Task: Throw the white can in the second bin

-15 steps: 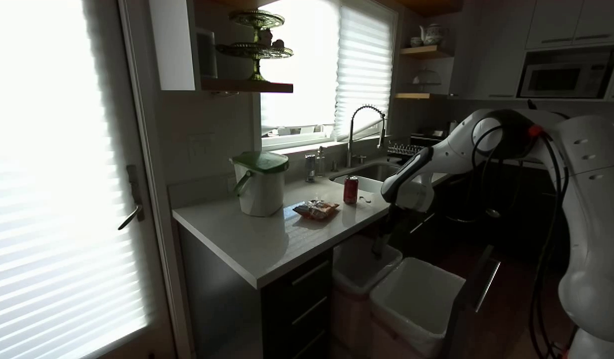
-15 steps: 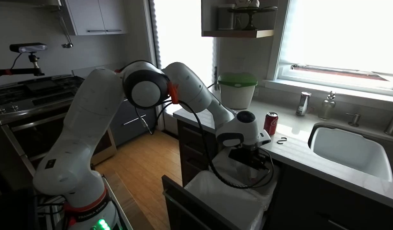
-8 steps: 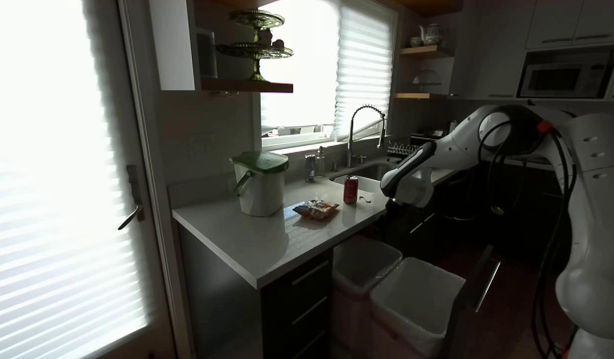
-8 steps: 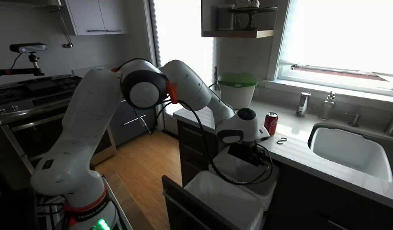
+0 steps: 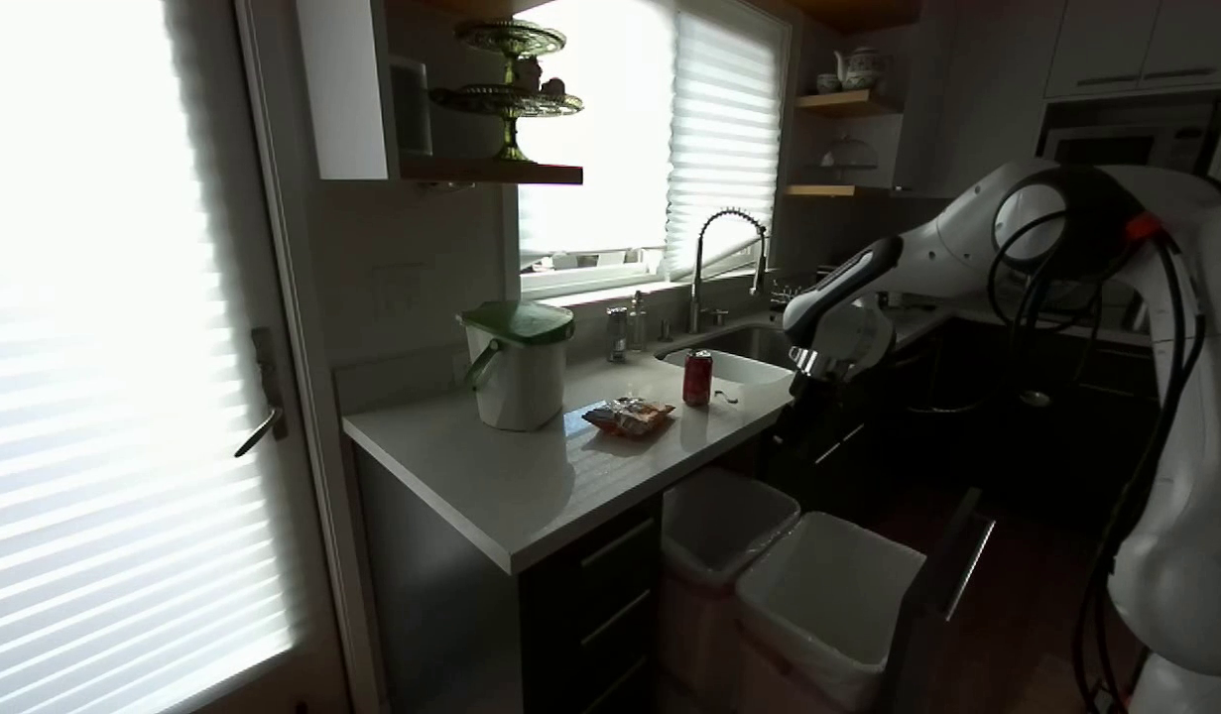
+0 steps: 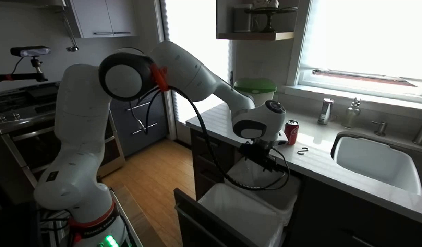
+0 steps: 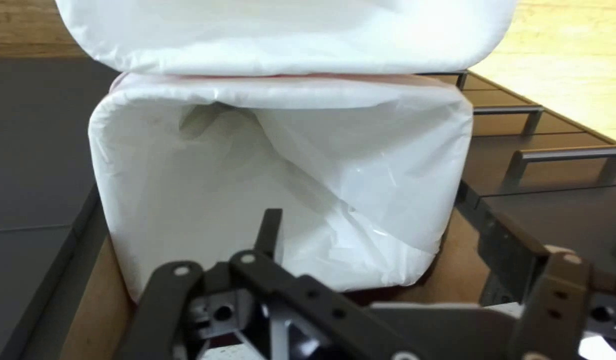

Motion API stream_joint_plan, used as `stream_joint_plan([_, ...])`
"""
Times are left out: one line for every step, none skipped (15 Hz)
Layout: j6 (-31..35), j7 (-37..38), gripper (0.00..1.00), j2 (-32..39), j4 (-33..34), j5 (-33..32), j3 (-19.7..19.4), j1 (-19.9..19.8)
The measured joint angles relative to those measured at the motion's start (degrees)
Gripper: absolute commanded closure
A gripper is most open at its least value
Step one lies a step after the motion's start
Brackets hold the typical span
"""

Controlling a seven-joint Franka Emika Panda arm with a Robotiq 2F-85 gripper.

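A white-and-silver can (image 5: 617,334) stands at the back of the counter near the wall; it also shows beside the soap bottle in an exterior view (image 6: 326,111). Two white-lined bins sit in a pulled-out drawer: the inner bin (image 5: 724,521) under the counter edge and the outer bin (image 5: 833,585) by the drawer front. In the wrist view, the inner bin (image 7: 197,170) lies below my gripper (image 7: 388,232), with part of the outer bin (image 7: 287,57) above it in the picture. My gripper is open, its fingers wide apart with nothing between them. No can shows inside the inner bin.
A red can (image 6: 291,132) stands near the counter edge close to my wrist, with an S-hook (image 6: 302,151) beside it. An orange snack bag (image 5: 630,417) and a green-lidded pail (image 5: 519,382) are on the counter. The drawer front (image 6: 211,219) stands out.
My gripper has risen out of the inner bin and tilted, and the arm has drawn back toward its base. The cans and bins have not moved.
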Motion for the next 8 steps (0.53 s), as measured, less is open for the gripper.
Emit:
stream_joint_plan([-3.0,0.4,0.00,-1.5,0.0,-0.4,-1.4,0.5])
stream_joint_plan([-5.3,1.2,0.00,-2.9,0.1,-1.2,-2.8,1.2])
stream_joint_plan([-7.0,2.0,0.00,-4.2,0.3,-2.1,-4.2,1.9])
stream_joint_plan([-8.6,2.9,0.00,-5.4,0.7,-3.2,-5.6,2.6])
stream_joint_plan([-10.2,3.9,0.00,-6.4,1.3,-4.4,-6.7,3.3])
stream_joint_plan([-12.0,5.1,0.00,-7.1,2.4,-5.7,-7.8,3.9])
stream_joint_plan([-13.8,6.6,0.00,-7.7,3.9,-6.8,-8.7,4.5])
stream_joint_plan([-15.7,8.1,0.00,-8.0,5.6,-7.5,-9.4,5.0])
